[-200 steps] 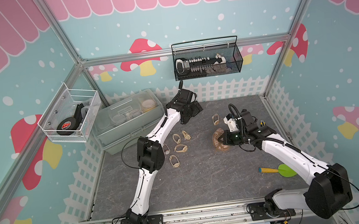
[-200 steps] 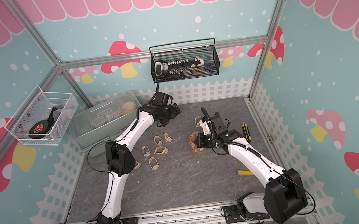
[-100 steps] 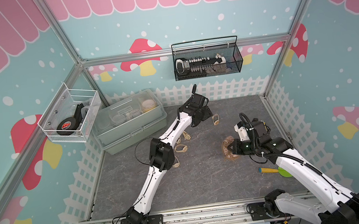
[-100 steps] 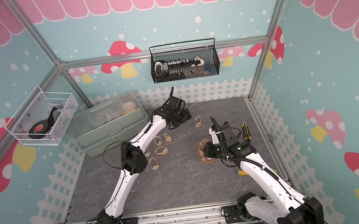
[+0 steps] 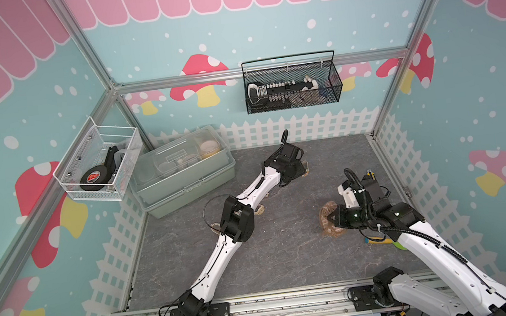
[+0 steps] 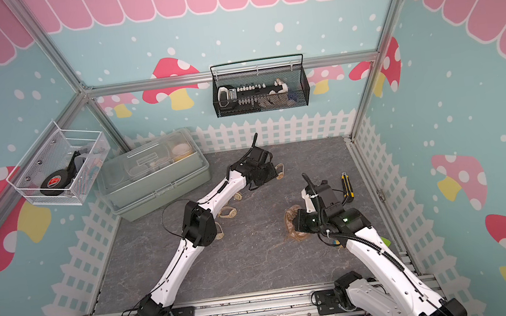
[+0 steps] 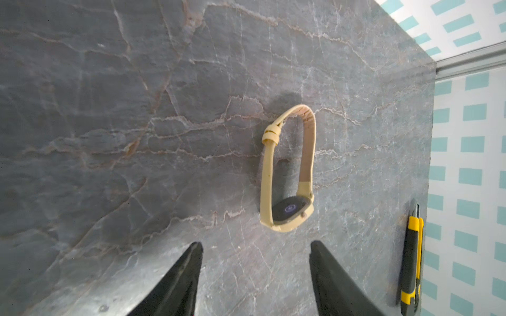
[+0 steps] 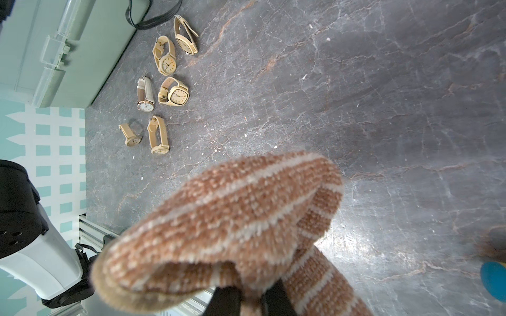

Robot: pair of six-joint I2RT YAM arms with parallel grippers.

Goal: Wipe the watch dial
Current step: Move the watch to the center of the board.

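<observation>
Currently left tool (image 7: pixel 256 243) stands just short of the watch (image 7: pixel 287 169), jaws apart to take it. Right tool (image 8: pixel 252 295) is clamped on the cloth (image 8: pixel 232 213), ready for wiping.

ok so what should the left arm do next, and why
Probably ease the left gripper forward and down onto the tan watch and close on its case. Its jaws stand open with nothing between them, the tan watch lies just ahead, and the right gripper is shut on the striped cloth, so the wipe likely waits on the watch being held.
</observation>
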